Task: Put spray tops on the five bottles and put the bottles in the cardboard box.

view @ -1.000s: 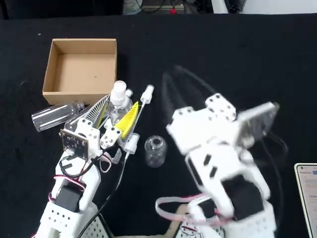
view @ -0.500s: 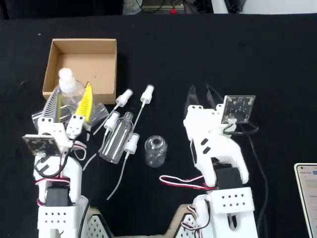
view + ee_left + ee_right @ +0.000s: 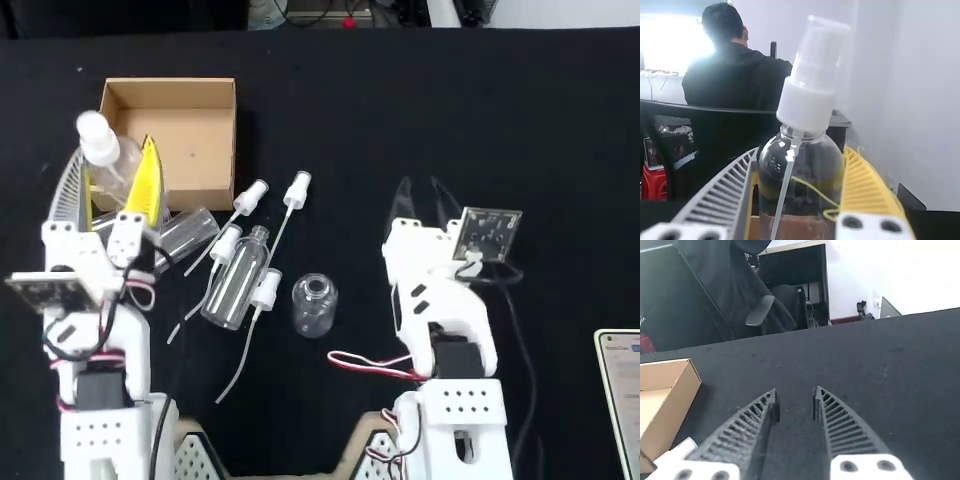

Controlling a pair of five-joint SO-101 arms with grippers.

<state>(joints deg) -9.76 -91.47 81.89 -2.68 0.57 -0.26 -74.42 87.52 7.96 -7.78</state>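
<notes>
Left gripper (image 3: 113, 150), fingers (image 3: 147, 175) closed on a capped bottle (image 3: 108, 158) held upright at the left edge of the cardboard box (image 3: 170, 92), right gripper (image 3: 420, 185), fingers (image 3: 840, 425) slightly apart and empty over the counter (image 3: 500, 100), uncapped bottle (image 3: 314, 303) and loose spray tops (image 3: 297, 188) between the arms.

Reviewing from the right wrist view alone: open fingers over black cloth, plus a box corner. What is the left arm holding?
Observer: The left gripper grips a capped bottle upright, at the cardboard box's left wall.
Operator: Any uncapped bottles around?
Observer: Yes, an open-necked bottle stands upright, ungripped.
Operator: Loose tops?
Observer: Four spray tops lie between it and the box.
</notes>
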